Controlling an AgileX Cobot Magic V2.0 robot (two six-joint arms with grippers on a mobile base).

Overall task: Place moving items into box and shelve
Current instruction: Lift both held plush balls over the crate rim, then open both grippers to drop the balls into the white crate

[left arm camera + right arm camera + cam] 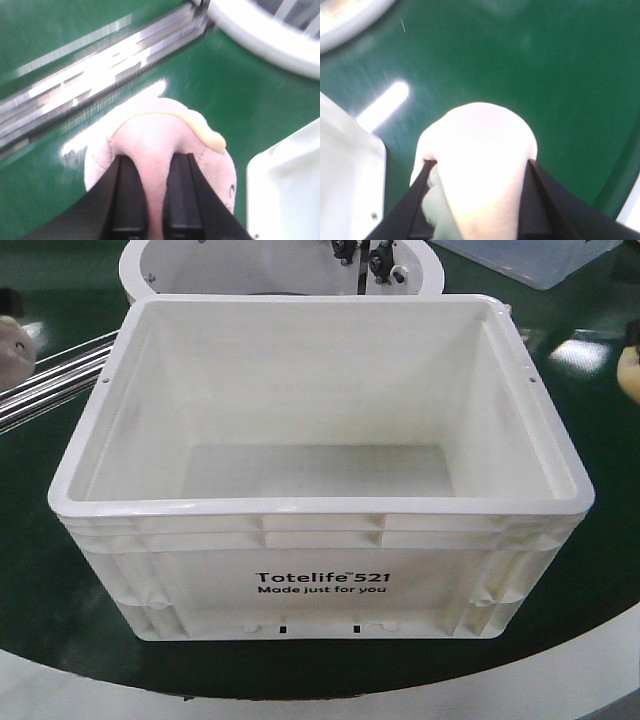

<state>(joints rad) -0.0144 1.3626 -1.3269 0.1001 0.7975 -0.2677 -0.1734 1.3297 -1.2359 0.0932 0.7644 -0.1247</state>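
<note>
You have one piece of readable print, and it stands on the front wall of the white crate (180, 590) in the front-facing view. The black lettering (321, 583) runs in two centred lines. The upper, larger line reads "Totelife 521", with a tiny raised mark between the word and the number that looks like a trademark sign. The lower, smaller line reads "Made just for you". In the left wrist view, the pinkish-brown toy (155, 145) carries a small dark curved mark (231, 190), too blurred for you to read as a character.
</note>
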